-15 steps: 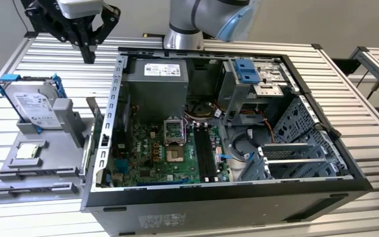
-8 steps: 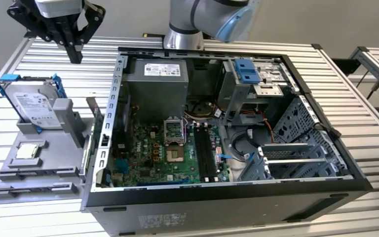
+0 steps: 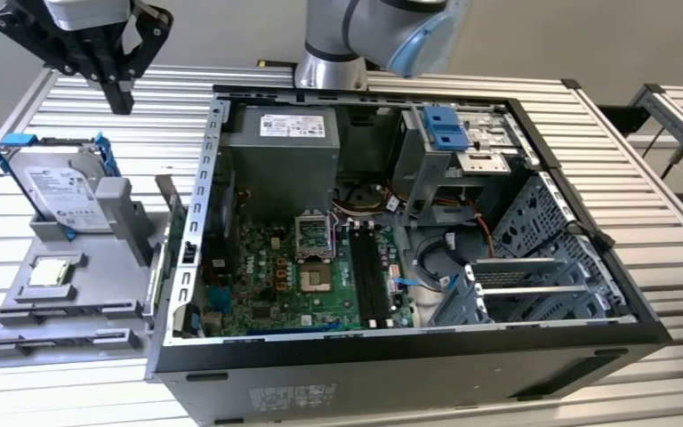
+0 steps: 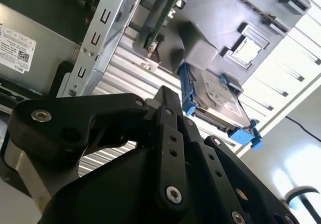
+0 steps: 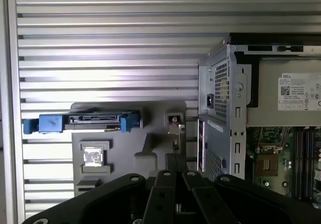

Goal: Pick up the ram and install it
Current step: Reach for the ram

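ram [image 3: 167, 200] edge-on in holder [image 3: 81, 307], tool [image 3: 118, 103] partly cropped

Clipped and too small

In the exterior view the arm [image 3: 339, 49] and the gripper [image 3: 120, 107] both run off the top edge (upper parts unseen), and the computer case [image 3: 437, 382] is cut by the bottom edge. The ram [image 3: 166, 200] is a thin sliver, chips and label too small to tell
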You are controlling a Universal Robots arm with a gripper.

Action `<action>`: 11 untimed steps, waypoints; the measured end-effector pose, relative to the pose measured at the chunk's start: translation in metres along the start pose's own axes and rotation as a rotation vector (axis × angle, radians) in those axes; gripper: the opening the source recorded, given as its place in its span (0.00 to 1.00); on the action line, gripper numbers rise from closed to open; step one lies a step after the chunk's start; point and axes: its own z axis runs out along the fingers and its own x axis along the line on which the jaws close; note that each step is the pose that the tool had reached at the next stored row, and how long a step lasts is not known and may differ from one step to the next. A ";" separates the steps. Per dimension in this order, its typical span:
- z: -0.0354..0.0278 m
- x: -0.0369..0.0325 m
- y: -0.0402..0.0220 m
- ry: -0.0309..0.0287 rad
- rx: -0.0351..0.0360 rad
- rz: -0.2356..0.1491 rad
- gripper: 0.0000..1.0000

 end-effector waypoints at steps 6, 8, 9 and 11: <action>-0.0003 0.0159 -0.0004 0.0006 -0.0001 -0.007 0.00; -0.0004 0.0209 -0.0005 0.0009 -0.0001 -0.009 0.00; -0.0004 0.0234 -0.0006 0.0011 -0.0001 -0.010 0.00; -0.0005 0.0283 -0.0007 0.0015 -0.0001 -0.012 0.00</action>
